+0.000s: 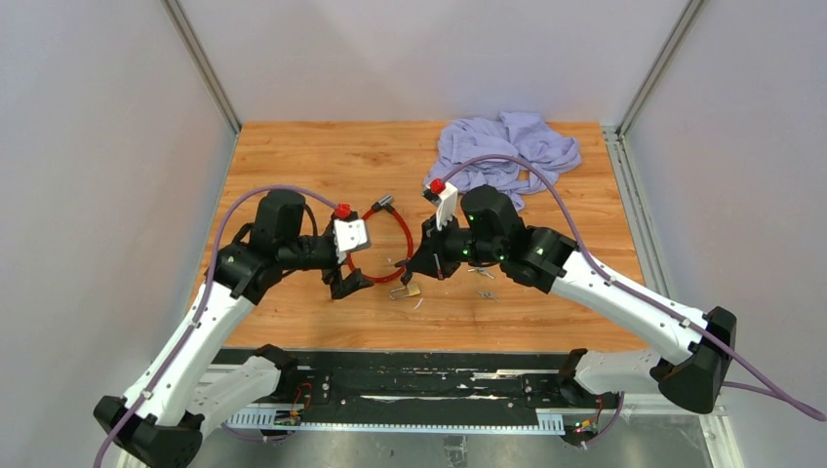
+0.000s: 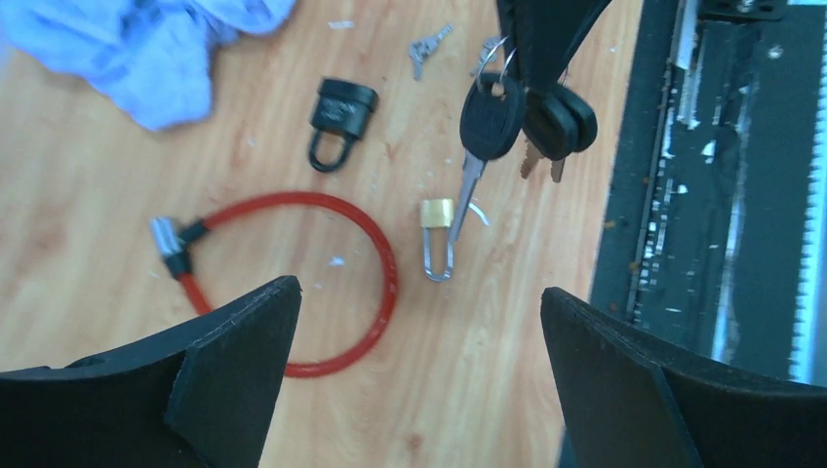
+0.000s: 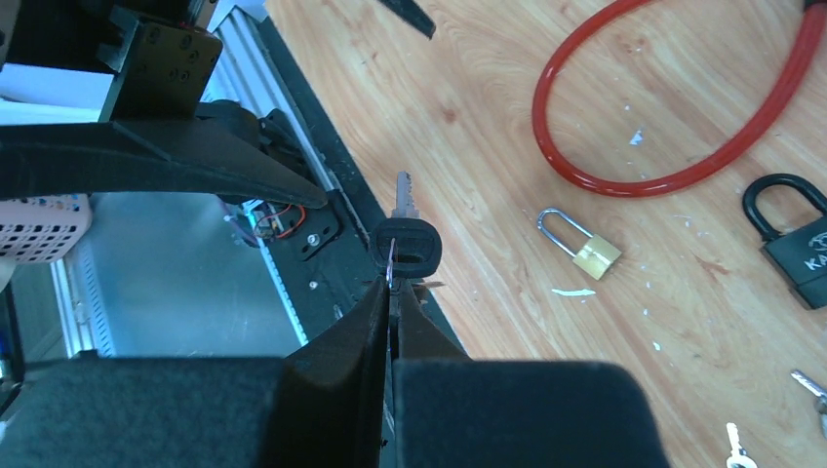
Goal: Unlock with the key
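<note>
My right tool point(image 3: 392, 292) is pinched tight on a ring of black-headed steel keys point(image 3: 408, 246). My left tool point(image 2: 419, 291) gapes wide, holding nothing. The small brass padlock with a slim U-shaped shackle point(image 3: 582, 249) lies flat on the wood-grain tabletop point(image 3: 488, 117). In my right wrist view it sits at seven o'clock from the glossy red cable loop point(image 3: 634, 185).

A robot lab cell: plain white walls point(image 1: 98, 146), aluminium framing point(image 1: 201, 63), wooden tabletop point(image 1: 322, 156).

The small padlock point(image 1: 409, 290) lies just before the cable lock point(image 2: 391, 268) (cloth point(image 1: 507, 148) behind, far right).
</note>
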Available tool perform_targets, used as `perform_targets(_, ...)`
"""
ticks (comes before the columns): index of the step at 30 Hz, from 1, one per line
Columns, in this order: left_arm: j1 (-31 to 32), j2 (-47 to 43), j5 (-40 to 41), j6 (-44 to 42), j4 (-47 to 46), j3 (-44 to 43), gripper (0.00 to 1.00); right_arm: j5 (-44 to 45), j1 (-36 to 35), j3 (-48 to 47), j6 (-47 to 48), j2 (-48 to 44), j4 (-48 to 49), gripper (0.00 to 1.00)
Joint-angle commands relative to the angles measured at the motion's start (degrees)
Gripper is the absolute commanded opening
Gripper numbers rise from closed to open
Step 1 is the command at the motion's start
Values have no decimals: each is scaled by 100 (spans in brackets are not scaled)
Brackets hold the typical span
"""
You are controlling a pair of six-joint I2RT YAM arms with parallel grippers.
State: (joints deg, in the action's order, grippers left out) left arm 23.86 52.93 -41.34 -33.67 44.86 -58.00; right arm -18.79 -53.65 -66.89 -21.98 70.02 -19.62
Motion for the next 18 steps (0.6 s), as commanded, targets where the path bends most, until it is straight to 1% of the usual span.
perform_targets(1,362,-573,560,-595,-936,195,98,-493,-93,-269,-185,89,42,1)
perform_targets(3,518,-755,769,-644,-1258,291,99,-556,-93,-299,-209,107,74,1)
perform_targets(6,619,-1056,757,-901,-1634,619,99,-618,-93,-309,-272,126,165,1)
perform_targets(9,785,-1239,683,-1194,-1440,798,98,-681,-93,-327,-336,146,226,1)
perform_targets(12,939,-1367,723,-1329,-1353,931,96,-708,-93,-348,-394,123,283,1)
perform_targets(18,1103,-1504,1037,-1084,-2058,1146,88,-783,-94,-351,-529,150,453,1)
